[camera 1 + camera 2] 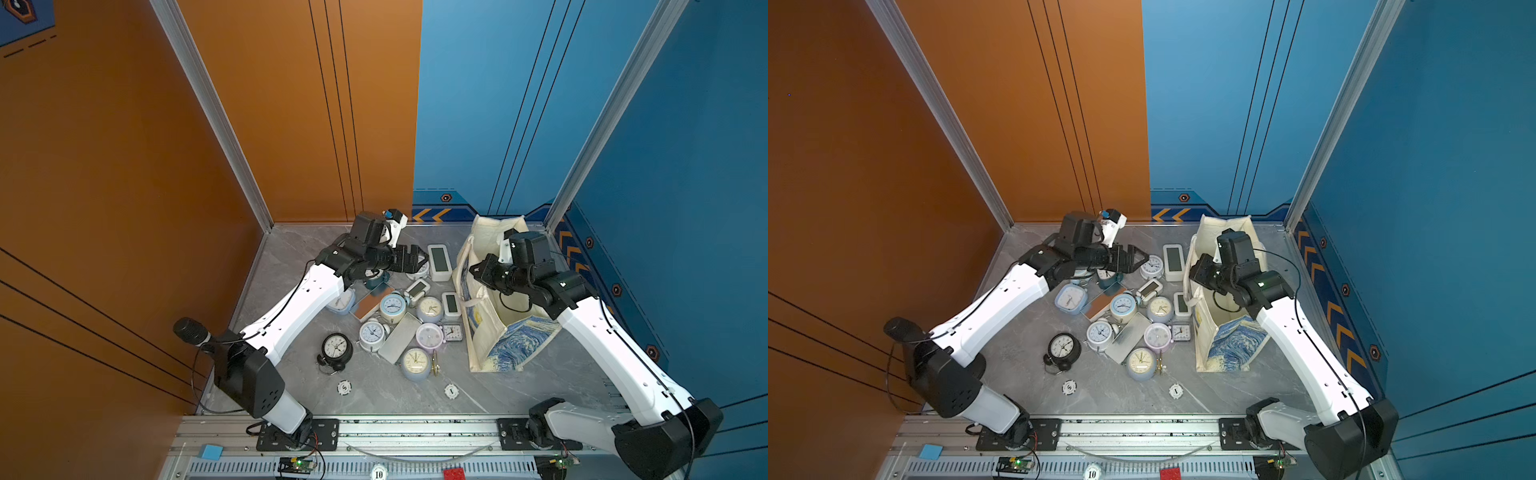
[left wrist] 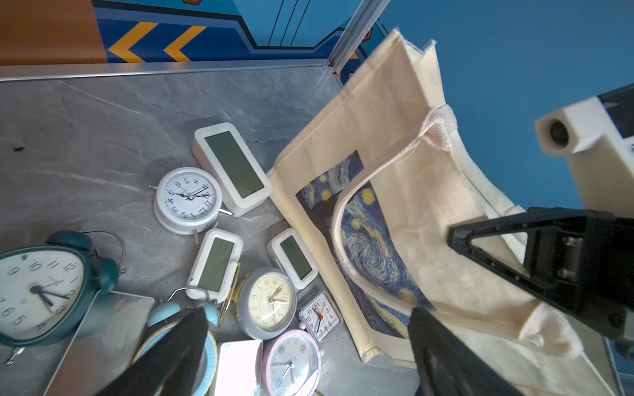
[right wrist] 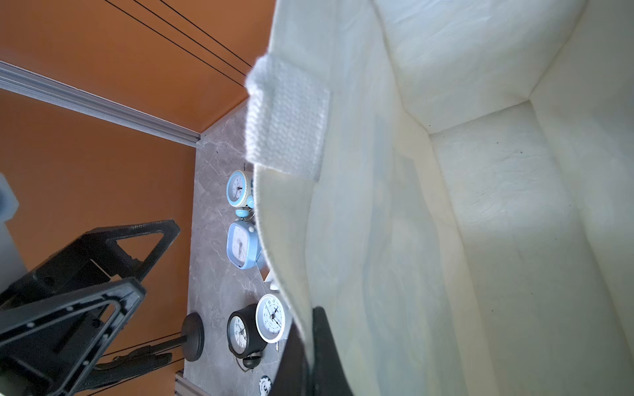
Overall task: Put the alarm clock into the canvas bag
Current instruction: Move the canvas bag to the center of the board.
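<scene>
Grey marble-look tabletop (image 1: pixel 395 403) floors a booth with an orange wall (image 1: pixel 124 166) on the left and a half orange, half blue wall (image 1: pixel 498 104) behind and a blue wall to the right, joined by aluminium posts (image 1: pixel 216 112). Alarm clocks (image 1: pixel 392 306) lie heaped in the middle, all outside the canvas bag (image 1: pixel 484 345), which stands open at the far right, just beside the heap. 2 white tokens (image 1: pixel 344 387) lie nearer the front rail.

The left gripper (image 1: pixel 1142 262) hangs spread wide, holding nothing, above a white round clock (image 2: pixel 188 199) at the heap's far edge. The right gripper (image 1: pixel 477 270) is clenched on the bag's rim on the clock side, cloth pinched between its fingers.

In both top views the right wrist hides part of the bag's mouth, and the left arm partly covers a teal clock (image 2: pixel 41 291). The bag's floor is pale and brightly lit in the right wrist view.
</scene>
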Robot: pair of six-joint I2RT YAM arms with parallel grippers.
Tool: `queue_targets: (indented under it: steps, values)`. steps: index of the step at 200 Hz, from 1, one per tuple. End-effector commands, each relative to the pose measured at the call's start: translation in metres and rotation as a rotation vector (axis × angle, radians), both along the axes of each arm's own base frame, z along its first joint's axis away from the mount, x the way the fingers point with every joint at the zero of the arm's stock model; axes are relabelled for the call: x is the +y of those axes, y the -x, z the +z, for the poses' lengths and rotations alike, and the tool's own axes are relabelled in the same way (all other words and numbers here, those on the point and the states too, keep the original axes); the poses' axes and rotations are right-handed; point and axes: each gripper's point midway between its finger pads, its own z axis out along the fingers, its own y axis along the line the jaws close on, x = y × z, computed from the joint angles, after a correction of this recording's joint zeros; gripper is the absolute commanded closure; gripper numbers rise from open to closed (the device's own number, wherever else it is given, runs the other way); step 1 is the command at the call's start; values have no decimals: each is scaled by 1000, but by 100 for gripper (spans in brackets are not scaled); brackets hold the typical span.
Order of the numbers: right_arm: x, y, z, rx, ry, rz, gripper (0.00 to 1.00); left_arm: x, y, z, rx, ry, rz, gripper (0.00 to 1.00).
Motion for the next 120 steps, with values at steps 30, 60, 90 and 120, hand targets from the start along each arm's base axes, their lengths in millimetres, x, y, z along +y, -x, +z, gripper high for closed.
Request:
queue_targets:
  steps: [30, 60, 90, 120]
  values:
    - [-20, 3, -10, -15, 120, -57, 100, -45, 2, 4, -1, -12, -43, 7]
    - [1, -11, -7, -34, 31, -27, 100, -54, -6, 6, -6, -20, -22, 7]
    - [12, -20, -1, -44, 9, -5, 99, -54, -10, 15, -20, -22, -9, 9]
    - [6, -16, 12, -67, 28, 14, 56, -58, -8, 22, -30, -10, -30, 8]
